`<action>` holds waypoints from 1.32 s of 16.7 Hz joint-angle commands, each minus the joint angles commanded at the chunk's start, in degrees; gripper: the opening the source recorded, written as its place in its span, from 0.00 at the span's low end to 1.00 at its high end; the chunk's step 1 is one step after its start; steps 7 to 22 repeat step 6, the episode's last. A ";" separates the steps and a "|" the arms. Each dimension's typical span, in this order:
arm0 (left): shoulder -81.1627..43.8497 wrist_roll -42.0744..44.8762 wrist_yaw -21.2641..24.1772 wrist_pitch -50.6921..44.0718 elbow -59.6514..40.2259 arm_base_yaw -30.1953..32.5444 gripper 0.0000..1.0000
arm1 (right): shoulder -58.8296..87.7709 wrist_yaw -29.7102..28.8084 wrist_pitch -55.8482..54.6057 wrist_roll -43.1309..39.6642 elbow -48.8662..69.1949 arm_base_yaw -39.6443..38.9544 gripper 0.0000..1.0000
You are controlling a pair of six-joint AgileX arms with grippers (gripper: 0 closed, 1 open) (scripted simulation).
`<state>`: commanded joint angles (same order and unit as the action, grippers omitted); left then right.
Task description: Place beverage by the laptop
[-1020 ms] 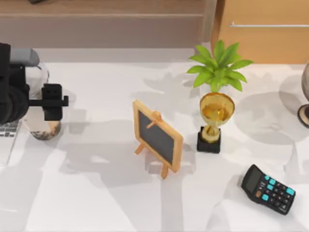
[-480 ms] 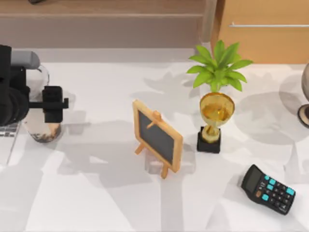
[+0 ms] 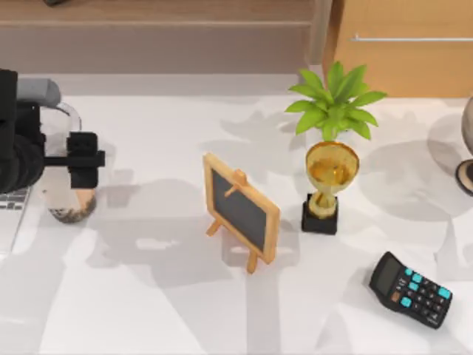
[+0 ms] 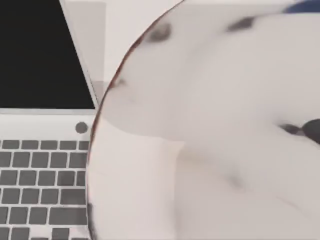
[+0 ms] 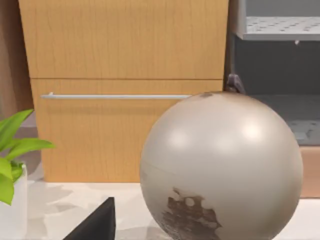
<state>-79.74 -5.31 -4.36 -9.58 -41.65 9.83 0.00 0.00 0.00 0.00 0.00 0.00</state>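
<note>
Standing at the far left of the desk [image 3: 185, 310], the bubble tea cup [image 3: 65, 185] has its pearl-dark bottom resting on the white surface, right beside the silver-grey laptop [image 3: 13, 211] whose keyboard corner peeks in at the left edge. The left pincer [image 3: 70, 159] is closed around the cup's upper part, 1 black finger [image 3: 83, 159] showing on the cup's right side. From the left wrist view, the cup's white lid [image 4: 215, 130] looms close, with the laptop's black screen and grey keys [image 4: 40, 170] just beside it.

Farther right, a small chalkboard easel [image 3: 241, 210] stands mid-desk, then a gold trophy cup [image 3: 327, 185] in front of a green potted plant [image 3: 334, 102]. A black calculator [image 3: 411, 288] lies near the right front. At the right edge sits a grey globe [image 5: 220, 165], seen close from the right wrist view; whether the right pincer is open or closed, I cannot tell.
</note>
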 joint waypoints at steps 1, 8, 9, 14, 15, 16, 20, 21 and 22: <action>0.00 0.00 0.00 0.00 0.00 0.00 1.00 | 0.00 0.00 0.00 0.00 0.00 0.00 1.00; 0.00 0.00 0.00 0.00 0.00 0.00 1.00 | 0.00 0.00 0.00 0.00 0.00 0.00 1.00; 0.00 0.00 0.00 0.00 0.00 0.00 1.00 | 0.00 0.00 0.00 0.00 0.00 0.00 1.00; 0.00 0.00 0.00 0.00 0.00 0.00 1.00 | 0.00 0.00 0.00 0.00 0.00 0.00 1.00; 0.00 0.00 0.00 0.00 0.00 0.00 1.00 | 0.00 0.00 0.00 0.00 0.00 0.00 1.00; 0.00 0.00 0.00 0.00 0.00 0.00 1.00 | 0.00 0.00 0.00 0.00 0.00 0.00 1.00; 0.00 0.00 0.00 0.00 0.00 0.00 1.00 | 0.00 0.00 0.00 0.00 0.00 0.00 1.00; 0.00 0.00 0.00 0.00 0.00 0.00 1.00 | 0.00 0.00 0.00 0.00 0.00 0.00 1.00; 0.00 0.00 0.00 0.00 0.00 0.00 1.00 | 0.00 0.00 0.00 0.00 0.00 0.00 1.00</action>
